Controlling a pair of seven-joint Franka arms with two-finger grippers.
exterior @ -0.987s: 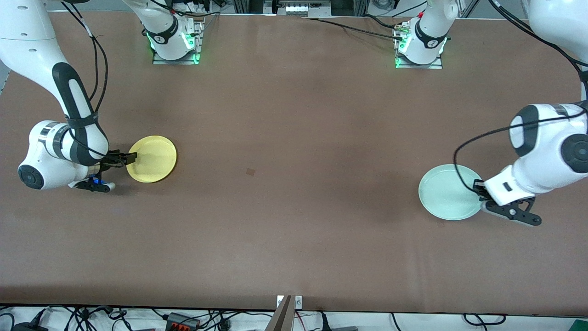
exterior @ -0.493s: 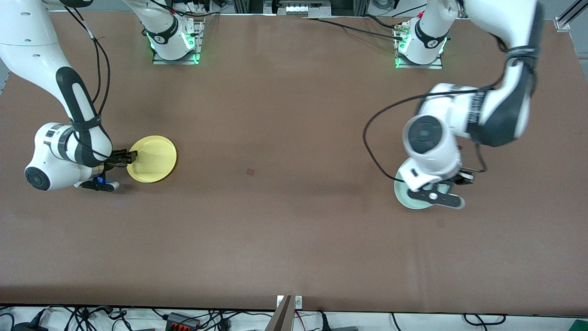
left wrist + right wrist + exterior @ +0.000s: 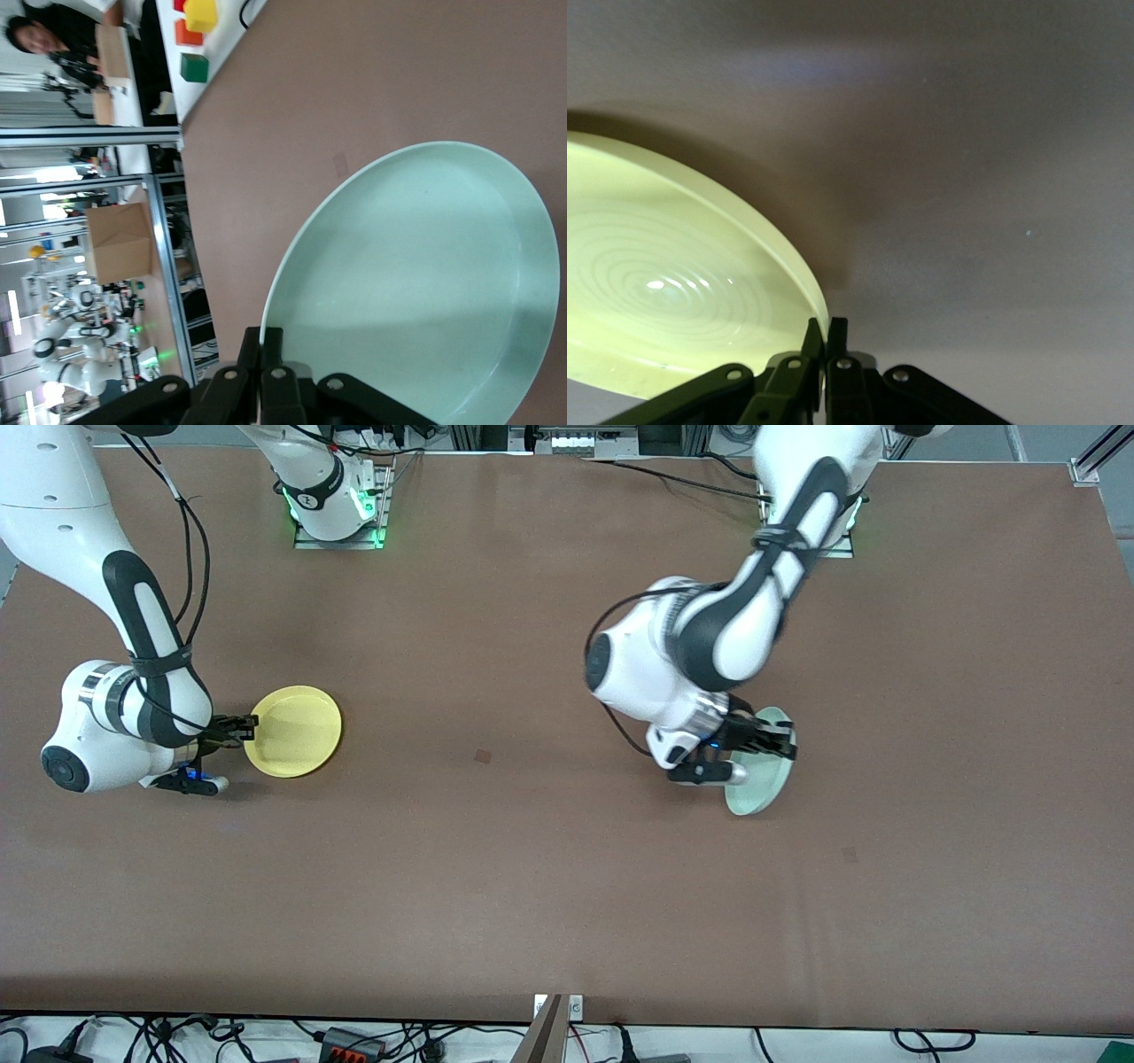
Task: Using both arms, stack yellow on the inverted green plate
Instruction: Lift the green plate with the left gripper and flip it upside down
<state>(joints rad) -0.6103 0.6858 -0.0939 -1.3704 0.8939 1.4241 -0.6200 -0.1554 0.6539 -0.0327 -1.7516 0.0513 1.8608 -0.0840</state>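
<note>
Left pincer (image 3: 780, 737) clamps tilted green plate (image 3: 760, 779) rim, aloft | right pincer (image 3: 248, 728) clamps yellow (image 3: 294, 731) rim

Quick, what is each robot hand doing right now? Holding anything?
Left hand: shut on the rim of the green plate, held tilted over the table.
Right hand: shut on the rim of the yellow plate.
</note>
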